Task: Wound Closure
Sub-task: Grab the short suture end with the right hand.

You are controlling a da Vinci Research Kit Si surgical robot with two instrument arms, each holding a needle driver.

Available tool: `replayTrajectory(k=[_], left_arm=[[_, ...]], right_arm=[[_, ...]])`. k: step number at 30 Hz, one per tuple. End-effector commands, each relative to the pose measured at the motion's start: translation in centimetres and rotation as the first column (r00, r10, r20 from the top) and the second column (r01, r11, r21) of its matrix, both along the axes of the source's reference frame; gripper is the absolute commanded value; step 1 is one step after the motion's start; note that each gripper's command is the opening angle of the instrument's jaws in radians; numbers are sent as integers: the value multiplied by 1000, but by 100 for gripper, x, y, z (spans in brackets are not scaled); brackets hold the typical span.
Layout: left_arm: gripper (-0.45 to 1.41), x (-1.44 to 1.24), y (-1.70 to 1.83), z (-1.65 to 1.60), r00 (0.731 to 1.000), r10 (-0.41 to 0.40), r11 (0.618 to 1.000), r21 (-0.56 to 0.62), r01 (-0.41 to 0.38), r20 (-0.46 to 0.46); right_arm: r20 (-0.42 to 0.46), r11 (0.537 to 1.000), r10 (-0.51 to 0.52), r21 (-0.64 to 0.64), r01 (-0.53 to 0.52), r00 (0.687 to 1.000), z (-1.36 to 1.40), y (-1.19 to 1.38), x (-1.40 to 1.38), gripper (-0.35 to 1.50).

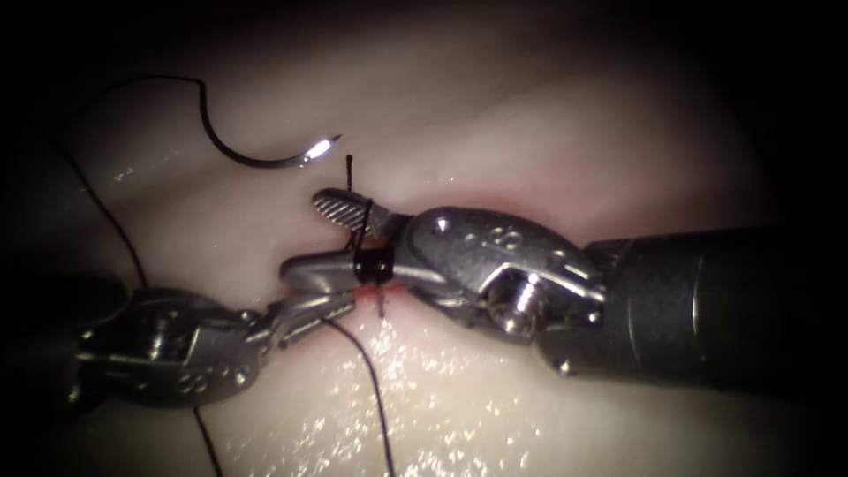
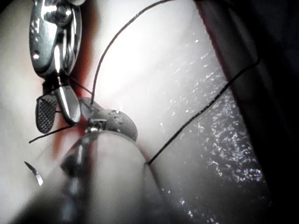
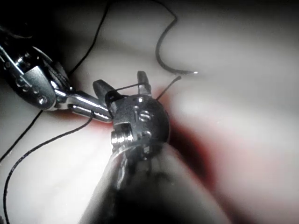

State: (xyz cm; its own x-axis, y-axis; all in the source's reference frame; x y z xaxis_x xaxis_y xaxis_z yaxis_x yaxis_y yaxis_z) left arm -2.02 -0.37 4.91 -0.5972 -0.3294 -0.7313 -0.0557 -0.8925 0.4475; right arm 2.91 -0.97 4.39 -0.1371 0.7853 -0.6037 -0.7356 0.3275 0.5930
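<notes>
The curved needle [image 1: 256, 157] lies free on the tissue [image 1: 548, 132], up and left of the cut [image 1: 399, 284], with no tool on it and its tip [image 1: 329, 141] bare. My right tool [image 1: 309, 238] comes in from the right over the cut with its jaws open, and dark thread [image 1: 371, 263] is looped around them. A short thread tail [image 1: 349, 170] sticks up just behind. My left tool [image 1: 340, 306] reaches in from the lower left, shut on the thread right under the right tool's lower jaw. In the right wrist view, thread spans the right tool's [image 3: 121, 83] spread jaws.
Red fluid [image 1: 367, 291] marks the cut under the tools. One strand of thread [image 1: 380, 406] trails down across the wet tissue toward the front edge. Another strand [image 1: 115, 230] runs from the needle's tail down the left side.
</notes>
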Motion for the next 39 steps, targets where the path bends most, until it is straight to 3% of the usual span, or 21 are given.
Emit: replayTrajectory(k=[1, 6, 20, 23, 28, 39], left_arm=[[-45, -8, -1, 9, 1000, -1, 1000, 1, 1, 1], [-45, -16, 7, 13, 1000, 1, 1000, -2, -1, 3], [-45, -16, 45, -12, 1000, 27, 1000, -8, -27, -14], [-45, -17, 43, -11, 1000, 24, 1000, -13, -24, -14], [-45, -18, 30, 0, 1000, 24, 999, -32, -25, -16], [-45, -18, 20, 13, 999, 34, 999, -35, -35, -17]], right_arm=[[14, 1000, 14, 11, -14, 1000, 5, 3, 5, 138], [75, 998, 50, 29, -53, 996, 10, 11, -3, 148], [68, 996, 63, 63, -67, 996, -1, 33, -10, 145], [28, 993, 63, 95, -65, 998, 2, 27, -10, 133], [5, 983, 53, 177, -53, 999, 18, 9, -3, 135], [-17, 972, 52, 230, -47, 998, 31, 0, 16, 131]])
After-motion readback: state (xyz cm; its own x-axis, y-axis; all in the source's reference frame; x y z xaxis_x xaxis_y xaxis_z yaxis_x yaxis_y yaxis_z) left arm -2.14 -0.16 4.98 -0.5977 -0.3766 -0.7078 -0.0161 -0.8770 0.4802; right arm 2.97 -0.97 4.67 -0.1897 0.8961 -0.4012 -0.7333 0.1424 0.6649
